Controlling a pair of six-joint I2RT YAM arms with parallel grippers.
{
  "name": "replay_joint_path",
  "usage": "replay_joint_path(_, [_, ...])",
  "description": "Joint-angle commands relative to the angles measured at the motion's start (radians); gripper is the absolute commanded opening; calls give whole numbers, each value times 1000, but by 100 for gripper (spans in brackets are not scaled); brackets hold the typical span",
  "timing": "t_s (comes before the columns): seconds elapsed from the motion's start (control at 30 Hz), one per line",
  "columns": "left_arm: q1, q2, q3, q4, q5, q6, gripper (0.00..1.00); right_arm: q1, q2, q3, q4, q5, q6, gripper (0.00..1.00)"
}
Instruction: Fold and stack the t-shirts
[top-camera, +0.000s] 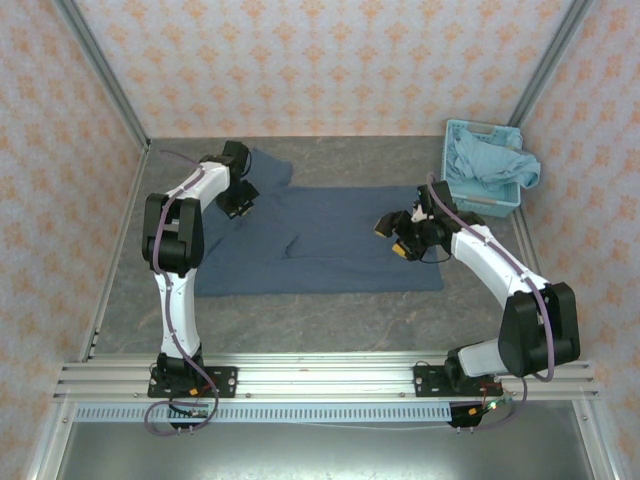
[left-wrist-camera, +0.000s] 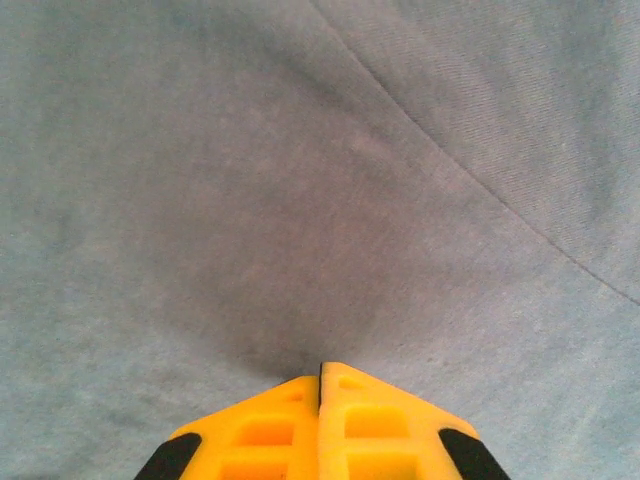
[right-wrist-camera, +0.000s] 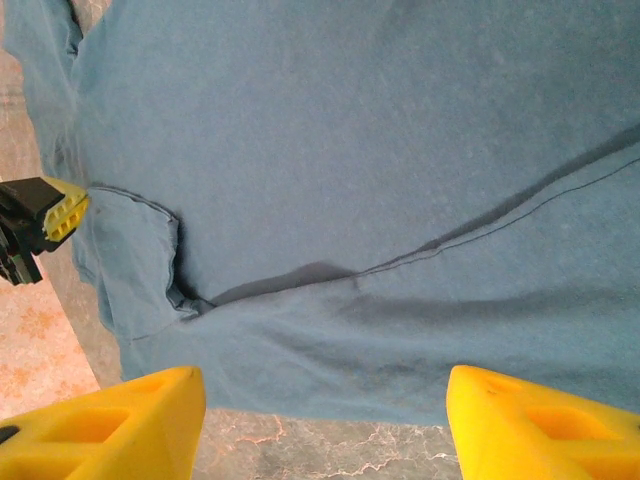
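Note:
The dark slate-blue t-shirt (top-camera: 330, 240) lies spread across the middle of the table, one sleeve reaching toward the back left. My left gripper (top-camera: 240, 198) is down on that back-left part. In the left wrist view its yellow jaws (left-wrist-camera: 320, 368) are shut, tips in the cloth (left-wrist-camera: 300, 200), which lies nearly smooth before them. My right gripper (top-camera: 400, 235) hovers open over the shirt's right side. Its two fingers are apart above the cloth with nothing between them. The lighter aqua t-shirt (top-camera: 495, 160) is bunched in the basket.
The light-blue lattice basket (top-camera: 470, 207) stands at the back right corner, close behind my right arm. Grey marbled table (top-camera: 330, 310) shows in front of the shirt. Patterned walls enclose three sides.

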Motion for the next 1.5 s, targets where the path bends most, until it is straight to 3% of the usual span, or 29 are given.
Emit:
replay_joint_path(0.0, [-8, -81, 33, -65, -77, 32, 0, 3, 9, 6, 11, 26, 5, 65])
replay_joint_path(0.5, [-43, -90, 85, -74, -87, 130, 0, 0, -15, -25, -63, 226, 11, 62])
replay_joint_path(0.77, [-60, -71, 118, -87, -105, 158, 0, -53, -18, -49, -116, 373, 29, 59])
replay_joint_path(0.8, [-60, -66, 124, -96, -109, 164, 3, -71, -13, -53, -122, 388, 24, 57])
replay_joint_path(0.83, [-59, -59, 135, -109, -115, 170, 12, -89, -10, -57, -124, 396, 17, 56])
replay_joint_path(0.9, [-59, -54, 150, -154, -143, 176, 44, -130, 6, -66, -118, 403, -6, 54])
replay_joint_path(0.93, [-60, -63, 146, -166, -156, 178, 52, -146, 18, -64, -119, 407, -16, 52])
replay_joint_path(1.0, [-63, -114, 106, -174, -171, 173, 56, -169, 47, -49, -119, 420, -48, 50])
replay_joint_path(1.3, [-68, -489, -410, -93, -10, 60, 46, -187, 223, 49, -128, 465, -173, 42])
replay_joint_path(1.47, [-69, -599, -625, -63, 23, 30, 35, -191, 274, 81, -118, 465, -199, 37])
